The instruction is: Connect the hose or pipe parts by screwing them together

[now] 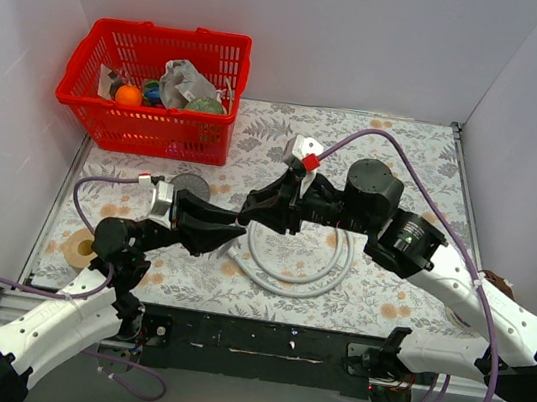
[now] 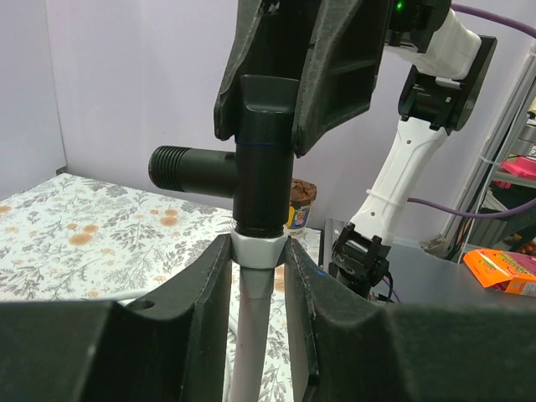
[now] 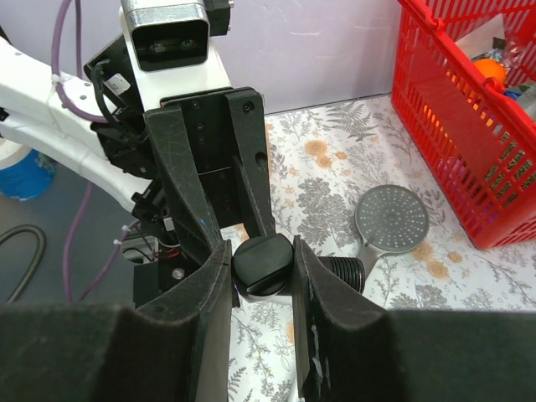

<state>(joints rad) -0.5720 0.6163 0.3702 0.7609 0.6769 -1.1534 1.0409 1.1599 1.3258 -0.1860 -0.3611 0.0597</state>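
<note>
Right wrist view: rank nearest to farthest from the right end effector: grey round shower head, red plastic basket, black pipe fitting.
1. Black pipe fitting: between its jaws.
2. Grey round shower head: just beyond, to the right.
3. Red plastic basket: far right.

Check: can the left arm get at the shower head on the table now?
Probably not yet. The shower head lies uncovered nearby, but the left gripper is shut on the hose end, which meets the black fitting held by the right gripper.
</note>
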